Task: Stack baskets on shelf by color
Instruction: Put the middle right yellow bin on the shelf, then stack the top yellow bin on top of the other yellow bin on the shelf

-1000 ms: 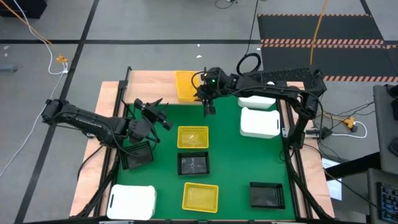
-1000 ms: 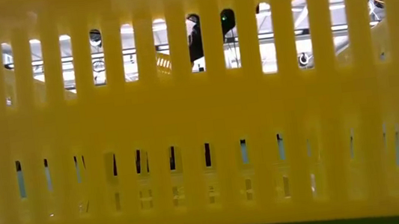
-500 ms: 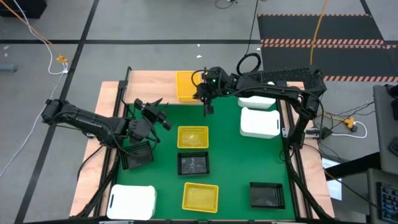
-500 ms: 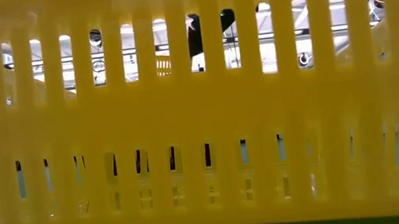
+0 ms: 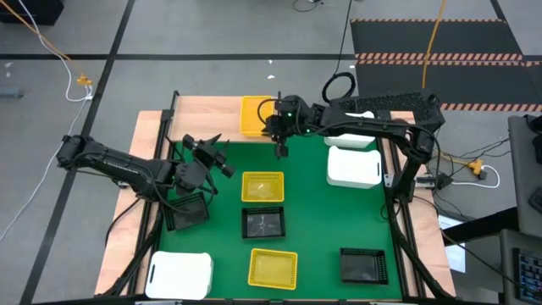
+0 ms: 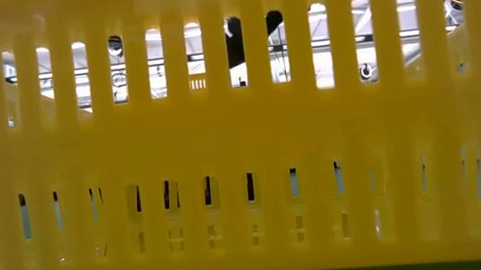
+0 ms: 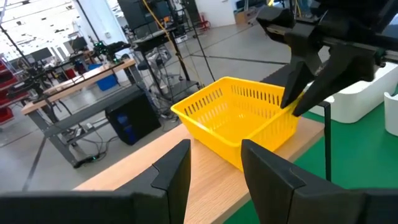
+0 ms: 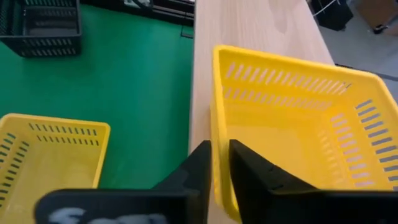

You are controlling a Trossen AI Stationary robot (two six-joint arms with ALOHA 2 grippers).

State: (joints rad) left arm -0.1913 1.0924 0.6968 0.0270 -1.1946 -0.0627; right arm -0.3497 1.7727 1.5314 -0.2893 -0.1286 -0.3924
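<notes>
The yellow basket (image 5: 255, 116) sits upright on the light wood shelf (image 5: 207, 114) at the far edge of the table, above the green mat (image 5: 305, 182), and it is the one I am working on. My right gripper (image 8: 219, 163) straddles its near wall: in my right wrist view one finger lies outside the slotted side and the other inside, with the rim running up between them. The two fingers stand close together around that thin wall, though I cannot tell whether they are pinching it or have just let it go. I judge the basket was put at this end of the shelf to start a yellow pile, leaving room beside it for black and white. From above, two white baskets (image 5: 353, 167) lie to my right, one near the shelf. Another yellow basket (image 5: 262, 186) lies on the mat nearby, and I take it as the likely next one for this stack. My left gripper (image 7: 214, 165) waits over the mat's left side near a black basket (image 5: 187, 211), its fingers apart and holding nothing.
</notes>
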